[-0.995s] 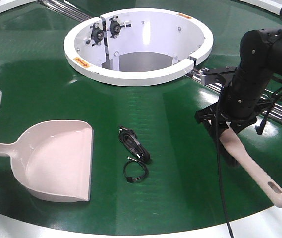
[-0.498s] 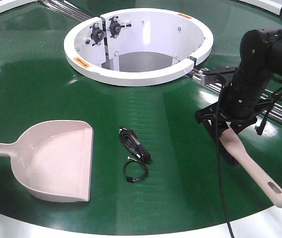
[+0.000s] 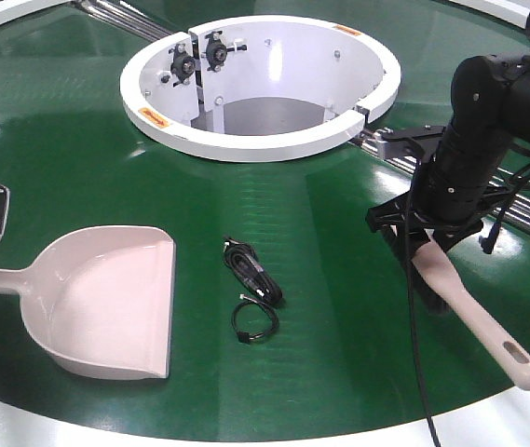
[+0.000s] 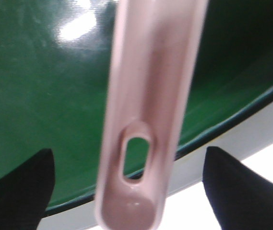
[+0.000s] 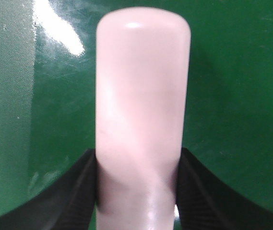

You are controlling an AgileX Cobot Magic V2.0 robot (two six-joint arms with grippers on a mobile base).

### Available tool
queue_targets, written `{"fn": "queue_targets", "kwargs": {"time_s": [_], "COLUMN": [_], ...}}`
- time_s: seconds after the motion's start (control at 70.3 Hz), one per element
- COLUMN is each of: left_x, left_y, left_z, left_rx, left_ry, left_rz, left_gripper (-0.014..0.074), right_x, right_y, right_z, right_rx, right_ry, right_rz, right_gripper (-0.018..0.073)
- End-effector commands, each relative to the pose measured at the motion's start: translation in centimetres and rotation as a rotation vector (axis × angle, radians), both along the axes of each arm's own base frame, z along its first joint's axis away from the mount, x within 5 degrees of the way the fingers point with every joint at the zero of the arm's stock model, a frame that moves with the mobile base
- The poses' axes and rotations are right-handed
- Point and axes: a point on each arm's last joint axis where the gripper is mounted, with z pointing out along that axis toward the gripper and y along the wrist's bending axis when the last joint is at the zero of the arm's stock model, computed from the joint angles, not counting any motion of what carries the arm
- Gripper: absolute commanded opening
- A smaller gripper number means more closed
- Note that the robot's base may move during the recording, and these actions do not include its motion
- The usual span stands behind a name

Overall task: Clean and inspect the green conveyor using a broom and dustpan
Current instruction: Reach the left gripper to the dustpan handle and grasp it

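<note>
Right of white ring opening (image 3: 246,149), right gripper (image 3: 426,237) gripped slim beige broom (image 3: 474,321); left gripper (image 4: 127,158), wide above beige scoop dustpan (image 3: 106,298), likely needed centring.

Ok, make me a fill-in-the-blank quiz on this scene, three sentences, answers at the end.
1. The right gripper is shut on the ____.
2. The left gripper has its jaws ____, one on either side of the dustpan handle.
3. Loose on the conveyor, between the two tools, lies a black ____.

Missing words: broom; open; cable.
</note>
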Motion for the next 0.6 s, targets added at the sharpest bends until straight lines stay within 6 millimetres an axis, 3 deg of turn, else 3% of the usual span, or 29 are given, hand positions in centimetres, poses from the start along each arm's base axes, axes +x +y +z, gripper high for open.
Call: {"fn": "queue_targets", "kwargs": {"time_s": [0.0,0.156,0.384,0.498,0.583], "left_x": [0.37,0.55,-0.05,-0.11,-0.14], "left_y": [0.25,0.28,0.30,0.25,0.16], "left_z": [2.05,1.68,1.69,1.88,2.01], "left_rx": [0.014,0.012,0.014,0.013,0.014], "left_ry": [-0.069,-0.027,0.041,0.036,0.032], "left_rz": [0.000,0.011,0.027,0.027,0.024], "left_gripper": [0.0563,0.0476,0.0197,0.0010,-0.0009], "right_x": [-0.99,-1.00,-1.00,-1.00,-1.00], "right_y": [-0.36,-0.37,-0.37,-0.37,-0.37], "right_z": [2.65,2.65,2.65,2.65,2.65], "right_rx": [-0.006,-0.006,-0.006,-0.006,-0.006], "right_ry": [-0.029,-0.027,-0.027,-0.027,-0.027], "right_rz": [0.011,0.011,0.011,0.011,0.011], "right_gripper": [-0.0003,-0.0003,-0.0003,-0.0003,-0.0003]}}
